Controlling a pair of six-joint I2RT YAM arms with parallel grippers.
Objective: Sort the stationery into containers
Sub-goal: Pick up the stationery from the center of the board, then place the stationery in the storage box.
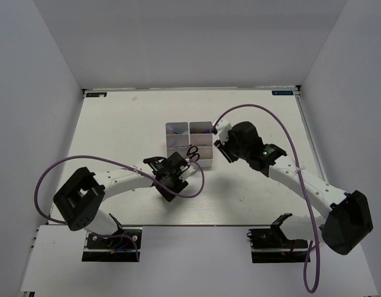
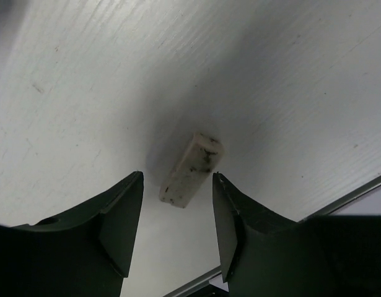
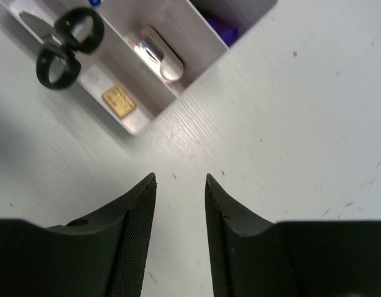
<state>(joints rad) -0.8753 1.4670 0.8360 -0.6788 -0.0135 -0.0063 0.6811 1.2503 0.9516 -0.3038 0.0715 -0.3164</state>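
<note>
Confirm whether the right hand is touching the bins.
Apart. Right wrist view: bare table separates the open right hand from the bins' nearest corner.

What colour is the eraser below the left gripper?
The eraser is beige with dark smudges; left wrist view shows it best.

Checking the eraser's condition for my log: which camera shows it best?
Left wrist: the eraser lies close-up on the table, smudged, framed by the open left hand. Top external: not visible, apparently under that hand. Right wrist: not in view.
</note>
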